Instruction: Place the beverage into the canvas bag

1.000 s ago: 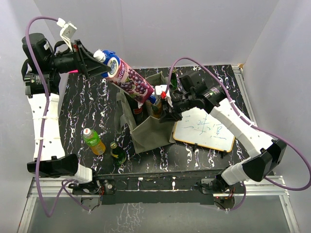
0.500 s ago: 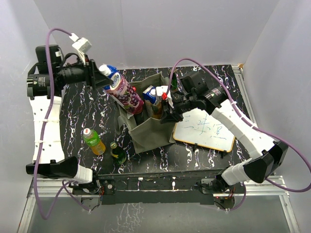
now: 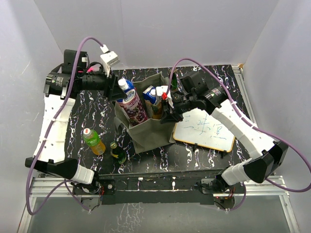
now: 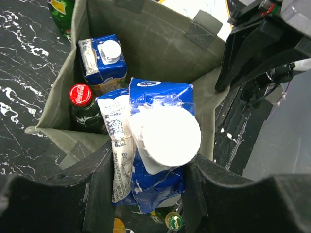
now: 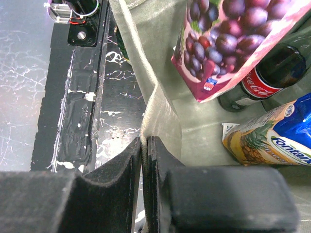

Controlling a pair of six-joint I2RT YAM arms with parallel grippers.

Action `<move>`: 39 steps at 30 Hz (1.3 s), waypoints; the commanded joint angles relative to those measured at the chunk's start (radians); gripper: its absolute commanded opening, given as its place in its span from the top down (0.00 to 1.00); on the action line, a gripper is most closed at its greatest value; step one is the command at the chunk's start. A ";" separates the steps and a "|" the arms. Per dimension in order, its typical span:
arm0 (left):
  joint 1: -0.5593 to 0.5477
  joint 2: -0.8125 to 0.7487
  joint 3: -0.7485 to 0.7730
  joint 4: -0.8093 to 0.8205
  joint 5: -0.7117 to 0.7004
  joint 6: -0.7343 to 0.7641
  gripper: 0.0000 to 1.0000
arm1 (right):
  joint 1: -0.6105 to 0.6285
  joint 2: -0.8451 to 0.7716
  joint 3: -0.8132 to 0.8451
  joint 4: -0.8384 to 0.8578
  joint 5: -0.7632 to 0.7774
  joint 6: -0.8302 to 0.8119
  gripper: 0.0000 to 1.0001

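Coca-Cola bottle (image 5: 265, 77), grape carton (image 5: 228, 43) inside canvas bag (image 5: 160, 111)

The left arm (image 3: 52, 124) rises from seven o'clock, forearm level and pointing toward three. The left gripper (image 3: 118, 90) clamps the grape juice carton (image 3: 135, 106). The right arm (image 3: 240, 126) stretches toward ten o'clock, and the right gripper (image 3: 165, 114) pinches the canvas bag (image 3: 150, 133) by its rim.

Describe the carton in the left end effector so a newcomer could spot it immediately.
Start at the olive-grey canvas bag in the middle of the marbled table. Poking out of its left side, gripped by the left end effector, is the grape juice carton. Unlike the smaller pineapple carton and red-capped cola bottle beside it, it is tall, purple and grape-printed, with a wide white cap.
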 commanded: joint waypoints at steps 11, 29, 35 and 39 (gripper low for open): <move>-0.179 0.062 -0.024 0.165 0.013 0.146 1.00 | 0.007 -0.009 0.012 0.013 -0.025 0.024 0.86; -0.252 0.027 -0.264 0.268 -0.120 0.340 1.00 | 0.007 0.000 0.009 0.021 -0.014 0.037 0.86; -0.253 0.011 -0.324 0.307 -0.154 0.358 1.00 | 0.006 -0.008 0.000 0.023 -0.004 0.038 0.86; -0.253 0.009 -0.371 0.331 -0.142 0.367 0.98 | 0.007 -0.014 -0.014 0.029 -0.001 0.040 0.85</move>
